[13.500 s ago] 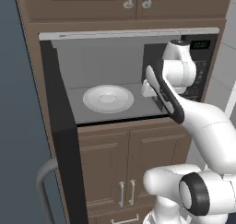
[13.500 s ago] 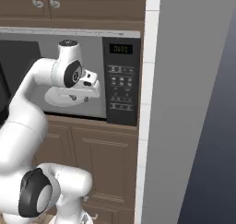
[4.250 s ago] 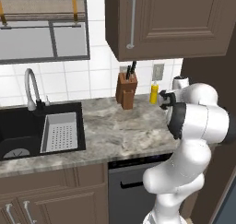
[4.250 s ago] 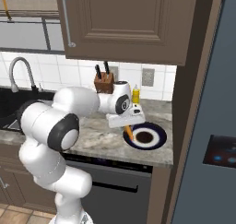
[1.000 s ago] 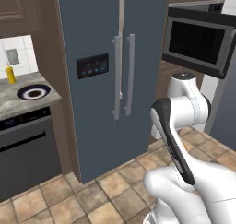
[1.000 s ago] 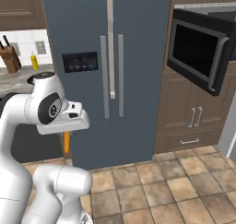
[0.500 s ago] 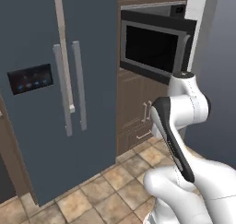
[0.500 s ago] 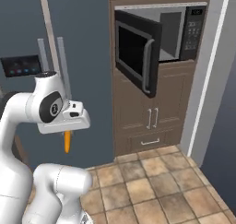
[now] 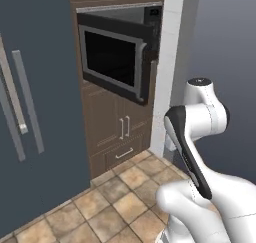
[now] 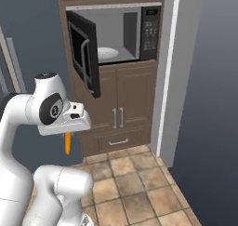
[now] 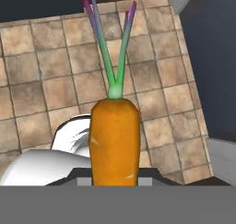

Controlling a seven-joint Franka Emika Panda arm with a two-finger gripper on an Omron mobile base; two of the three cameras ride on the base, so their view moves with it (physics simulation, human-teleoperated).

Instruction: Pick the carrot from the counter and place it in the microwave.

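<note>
Carrot (image 11: 115,142) upright in the centre of the hand view, thick orange body rising from the bottom edge, green stalks fanning toward the top of the frame with purple-pink tips. Held in the gripper (image 10: 68,133), fingers clamped on it, their grey pads showing on either side of its base. In the right base view, carrot (image 10: 68,142) hanging point-down below the white hand at left of centre, in mid-air above the tiled floor (image 10: 139,188).

Microwave (image 10: 122,32) at upper centre of the right base view, set into brown wooden cabinets (image 10: 125,111), well apart from the carrot. Black door (image 10: 86,53) swung open toward the left of the frame, grey handle on its outer face. Grey interior exposed, white round plate (image 10: 108,52) lying on its floor. Black button panel (image 10: 150,32) with a small display at the right side of the opening.

In the left base view, microwave door (image 9: 116,62) seen from its outer face at upper centre, dark glass framed in grey. White arm bent at lower right of that frame. Dark blue-grey refrigerator (image 9: 35,117) with long grey handles along the left. Beige-brown floor tiles (image 11: 50,75) behind the carrot in the hand view.
</note>
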